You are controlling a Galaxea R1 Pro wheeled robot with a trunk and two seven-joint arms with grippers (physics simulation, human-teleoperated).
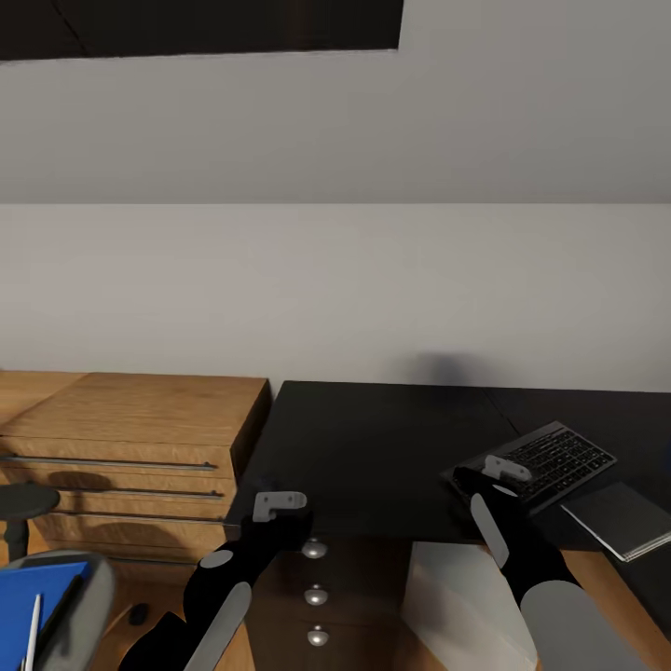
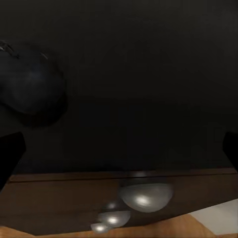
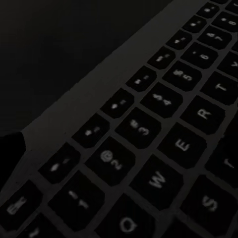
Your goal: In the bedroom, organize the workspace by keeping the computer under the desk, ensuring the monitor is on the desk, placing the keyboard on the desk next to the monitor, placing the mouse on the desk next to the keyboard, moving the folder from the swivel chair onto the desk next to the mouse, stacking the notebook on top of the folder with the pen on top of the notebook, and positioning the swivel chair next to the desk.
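The desk (image 1: 373,447) has a glossy black top. The dark keyboard (image 1: 554,461) lies on it at an angle, and the keys (image 3: 163,148) show close up in the right wrist view. My right gripper (image 1: 494,471) is open over the keyboard's left end. The grey notebook (image 1: 620,517) rests beside the keyboard. My left gripper (image 1: 272,508) is open at the desk's front edge, with the black mouse (image 2: 29,84) on the desk top just beyond one finger. The swivel chair (image 1: 89,596) holds the blue folder (image 1: 37,592) and the white pen (image 1: 34,634). The light computer (image 1: 457,596) stands under the desk. The monitor is out of view.
A wooden drawer chest (image 1: 130,447) stands against the wall left of the desk. Below the desk's front edge is a dark cabinet with round knobs (image 1: 317,592). The swivel chair's rounded black armrest is by the chest.
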